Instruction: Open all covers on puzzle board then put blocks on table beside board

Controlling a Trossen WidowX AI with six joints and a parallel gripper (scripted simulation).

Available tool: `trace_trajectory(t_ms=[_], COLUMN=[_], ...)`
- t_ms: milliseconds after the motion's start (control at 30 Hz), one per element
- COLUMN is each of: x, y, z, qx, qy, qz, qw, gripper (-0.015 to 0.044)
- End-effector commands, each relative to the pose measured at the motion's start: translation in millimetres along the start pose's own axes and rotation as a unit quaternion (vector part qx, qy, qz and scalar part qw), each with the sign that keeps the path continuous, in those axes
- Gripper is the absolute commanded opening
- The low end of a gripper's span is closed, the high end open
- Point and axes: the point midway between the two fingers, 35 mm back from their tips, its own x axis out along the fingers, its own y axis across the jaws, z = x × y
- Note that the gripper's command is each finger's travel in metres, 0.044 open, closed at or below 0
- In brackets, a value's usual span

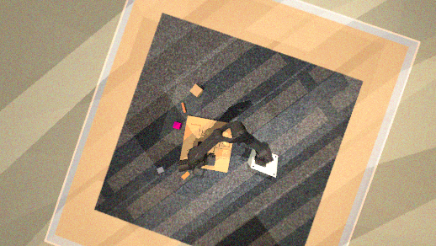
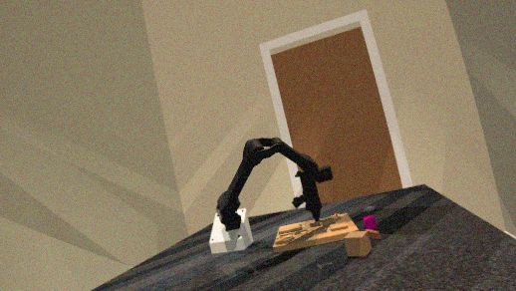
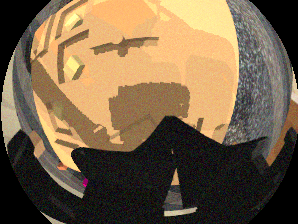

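So your puzzle board is flat on the dark tabletop, partly under your arm. A magenta block sits just beside it, near a thin orange block. Your fingers are closed on nothing, tips down by the board.

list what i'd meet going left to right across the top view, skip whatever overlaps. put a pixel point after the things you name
small grey cube (image 1: 160,170), small magenta block (image 1: 177,125) (image 2: 370,222) (image 3: 85,183), thin orange block (image 1: 183,108) (image 2: 375,235) (image 3: 62,166), larger tan cube (image 1: 196,90) (image 2: 358,245) (image 3: 37,142), white arm base plate (image 1: 270,169) (image 2: 218,243)
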Motion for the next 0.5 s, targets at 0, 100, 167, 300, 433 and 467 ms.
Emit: trace_trajectory(t_ms=[0, 100, 167, 300, 433, 467], x=[-1.0, -1.0, -1.0, -0.9, -0.9, -0.9], y=[6.5, 10.2, 12.7, 17.7, 19.8, 20.5], z=[-2.4, -3.2, -3.7, -4.7, -5.5, -5.9], qx=[0.000, 0.000, 0.000, 0.000, 0.000, 0.000], qy=[0.003, 0.003, 0.003, 0.003, 0.003, 0.003], qz=[0.001, 0.002, 0.002, 0.002, 0.002, 0.002], qw=[1.000, 1.000, 1.000, 1.000, 1.000, 1.000], gripper=[0.0000, 0.0000, 0.0000, 0.0000, 0.0000, 0.0000])
